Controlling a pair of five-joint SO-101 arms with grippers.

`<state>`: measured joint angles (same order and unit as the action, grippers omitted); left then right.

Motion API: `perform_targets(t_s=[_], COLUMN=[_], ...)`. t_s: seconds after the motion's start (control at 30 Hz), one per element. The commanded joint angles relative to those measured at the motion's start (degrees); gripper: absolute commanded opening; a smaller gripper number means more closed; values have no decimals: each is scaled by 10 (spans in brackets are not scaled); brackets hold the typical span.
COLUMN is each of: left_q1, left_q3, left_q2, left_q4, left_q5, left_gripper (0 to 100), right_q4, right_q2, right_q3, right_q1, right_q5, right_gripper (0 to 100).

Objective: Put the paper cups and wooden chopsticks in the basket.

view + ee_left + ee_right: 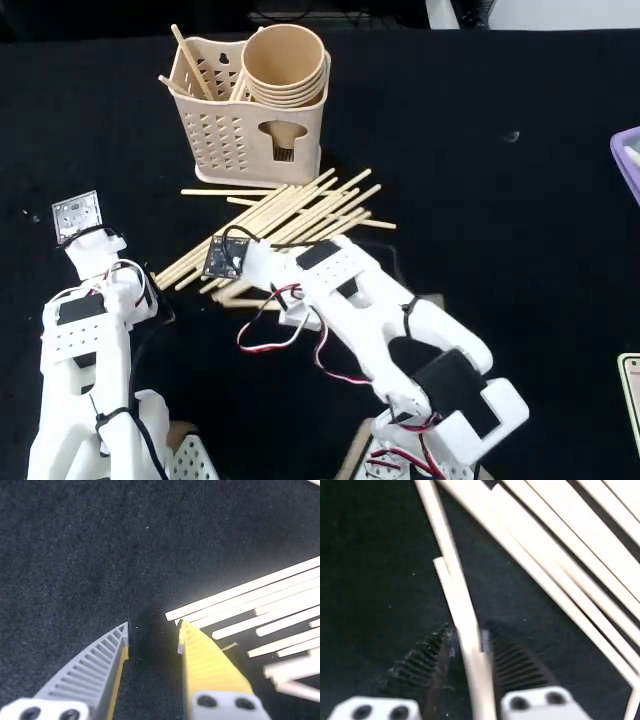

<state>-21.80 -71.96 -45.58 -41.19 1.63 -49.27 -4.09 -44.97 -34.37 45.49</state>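
One basket (240, 145) holds nested paper cups (285, 65), about five rims. Loose chopsticks (290, 215) on table (480, 200): over a dozen. Left gripper (153, 628) jaws apart; right gripper (467, 632) clamped on a chopstick (461, 607)

No legible txt or nos.

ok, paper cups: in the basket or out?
In. The stacked paper cups stand upright inside the basket, rims above its wall, beside chopsticks leaning in it.

Left gripper (153, 628) low, jaws apart, right gripper (467, 631) jaws pinching a chopstick (462, 609)
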Motion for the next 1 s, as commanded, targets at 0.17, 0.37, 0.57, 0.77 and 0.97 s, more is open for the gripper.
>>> perform_targets(t_s=[0.17,0.37,0.57,0.77,0.97], left_q1=[-4,-4,-2,-1,-2], left_q3=[6,7,7,6,5], left_q2=[-14,-14,-14,-14,-14], left_q4=[7,7,7,7,7], left_q5=[4,4,4,4,4], left_gripper=[170,170,170,170,170], right_q4=[-79,-88,-76,44,207], right_q2=[-161,-241,-313,-262,-136], right_q3=[13,25,167,318,463], right_q1=[7,5,4,4,6], right_q5=[-18,-56,-180,-277,-348], right_gripper=[11,11,11,11,11])
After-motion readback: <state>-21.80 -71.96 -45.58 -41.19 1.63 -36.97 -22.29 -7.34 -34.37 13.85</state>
